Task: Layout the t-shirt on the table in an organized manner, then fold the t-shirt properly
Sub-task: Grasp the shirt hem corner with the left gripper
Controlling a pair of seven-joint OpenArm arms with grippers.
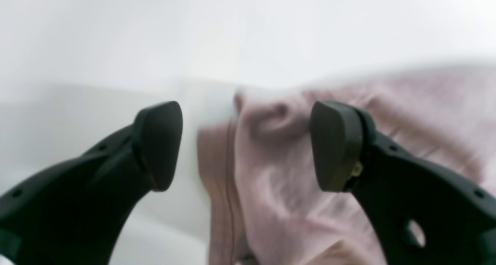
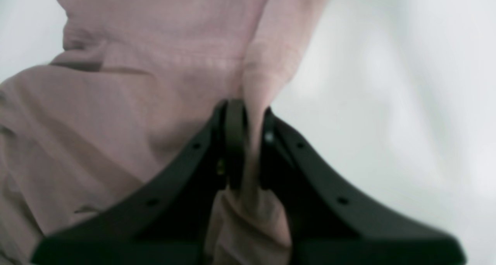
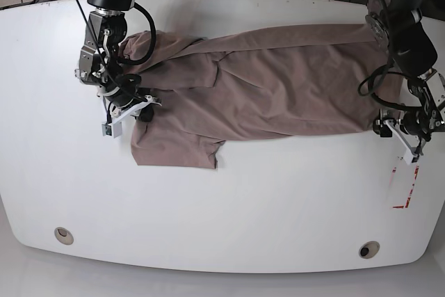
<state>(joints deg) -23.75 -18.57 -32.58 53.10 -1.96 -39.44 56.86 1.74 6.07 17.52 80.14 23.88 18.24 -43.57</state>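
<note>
The mauve-brown t-shirt lies spread and wrinkled across the far half of the white table. One sleeve hangs toward the front at the left. My right gripper is at the shirt's left edge, and in the right wrist view it is shut on a bunched fold of the t-shirt. My left gripper is at the shirt's right edge. In the left wrist view it is open, with the shirt's hemmed edge lying between and under its fingers.
Two round grommet holes sit near the table's front edge. A red-white tape rectangle is at the front right, just in front of my left gripper. Cables lie beyond the far edge.
</note>
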